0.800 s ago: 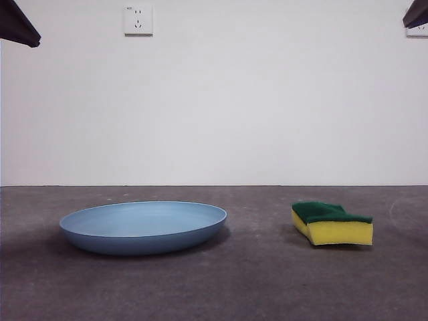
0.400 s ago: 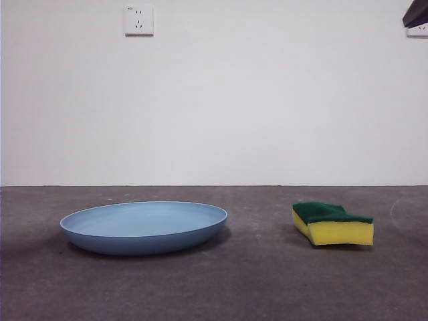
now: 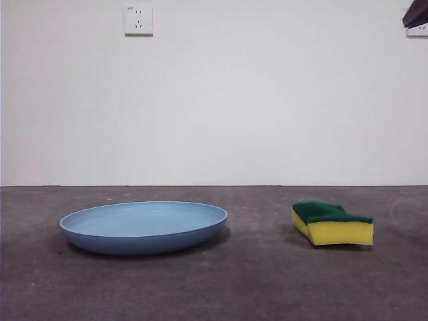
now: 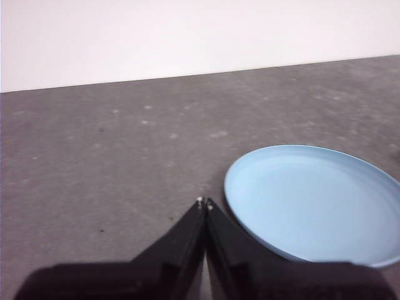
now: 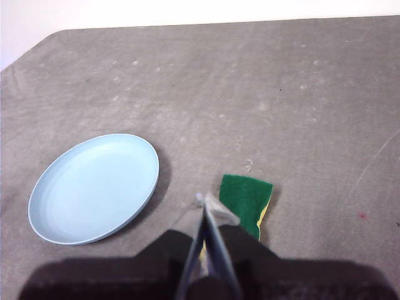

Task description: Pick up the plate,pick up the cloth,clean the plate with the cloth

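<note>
The light-blue plate [image 3: 144, 226] lies flat on the grey table at the left of the front view, and also shows as the plate [image 4: 315, 201] and the plate [image 5: 95, 186] in the wrist views. The cloth [image 3: 332, 223], a yellow sponge with a green top, rests to its right. My left gripper [image 4: 204, 202] is shut and empty, above the table beside the plate's rim. My right gripper [image 5: 202, 199] is shut and empty, high above the cloth [image 5: 246, 197]. Only a black tip [image 3: 416, 14] of an arm shows at the front view's top right corner.
A white wall with a socket [image 3: 138, 20] stands behind the table. The table's rounded corner [image 5: 44, 44] shows in the right wrist view. Bare grey surface lies between plate and cloth.
The black arm tip at the front view's top left corner has left the picture. Plate and cloth have not moved.
</note>
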`<move>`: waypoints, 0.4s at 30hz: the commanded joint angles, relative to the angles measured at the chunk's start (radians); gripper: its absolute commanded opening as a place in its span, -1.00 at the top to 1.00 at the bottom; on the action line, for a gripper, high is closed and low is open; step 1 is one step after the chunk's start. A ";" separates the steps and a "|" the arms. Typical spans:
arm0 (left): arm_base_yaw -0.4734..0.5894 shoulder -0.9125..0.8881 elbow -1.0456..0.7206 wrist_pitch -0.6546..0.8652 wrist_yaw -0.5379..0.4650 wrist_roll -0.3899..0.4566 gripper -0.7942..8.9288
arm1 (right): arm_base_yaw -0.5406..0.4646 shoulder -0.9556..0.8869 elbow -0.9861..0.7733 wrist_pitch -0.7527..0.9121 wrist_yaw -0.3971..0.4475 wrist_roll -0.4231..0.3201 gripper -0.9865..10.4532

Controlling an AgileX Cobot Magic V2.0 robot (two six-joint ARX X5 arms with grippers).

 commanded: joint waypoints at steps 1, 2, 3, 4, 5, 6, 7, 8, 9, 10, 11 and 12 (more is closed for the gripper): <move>0.032 -0.023 -0.024 0.008 0.001 0.009 0.84 | 0.001 -0.001 -0.006 0.005 0.004 0.009 0.82; 0.041 -0.026 -0.030 0.008 0.001 0.009 0.84 | 0.001 -0.001 -0.006 0.005 0.004 0.009 0.82; 0.049 -0.026 -0.034 0.006 0.001 0.009 0.84 | 0.001 -0.001 -0.006 0.005 0.004 0.009 0.82; 0.060 -0.026 -0.038 0.003 0.000 0.008 0.84 | 0.001 -0.001 -0.006 0.005 0.004 0.009 0.82; 0.067 -0.026 -0.039 -0.002 0.001 0.009 0.84 | 0.001 -0.001 -0.006 0.005 0.004 0.009 0.82; 0.073 -0.026 -0.039 -0.006 0.000 0.009 0.84 | 0.001 -0.001 -0.006 0.005 0.004 0.009 0.82; 0.081 -0.026 -0.039 -0.010 0.001 0.010 0.84 | 0.001 -0.001 -0.006 0.005 0.004 0.009 0.82; 0.087 -0.026 -0.039 -0.012 0.001 0.013 0.84 | 0.001 -0.001 -0.006 0.005 0.004 0.009 0.82; 0.093 -0.026 -0.039 -0.015 0.000 0.014 0.84 | 0.001 -0.001 -0.006 0.005 0.004 0.009 0.82; 0.101 -0.026 -0.039 -0.020 0.000 0.016 0.84 | 0.001 -0.001 -0.006 0.005 0.004 0.009 0.82; 0.108 -0.026 -0.039 -0.027 0.000 0.016 0.84 | 0.001 -0.001 -0.006 0.005 0.004 0.009 0.83; 0.114 -0.026 -0.039 -0.037 0.000 0.016 0.84 | 0.001 -0.001 -0.006 0.005 0.004 0.009 0.82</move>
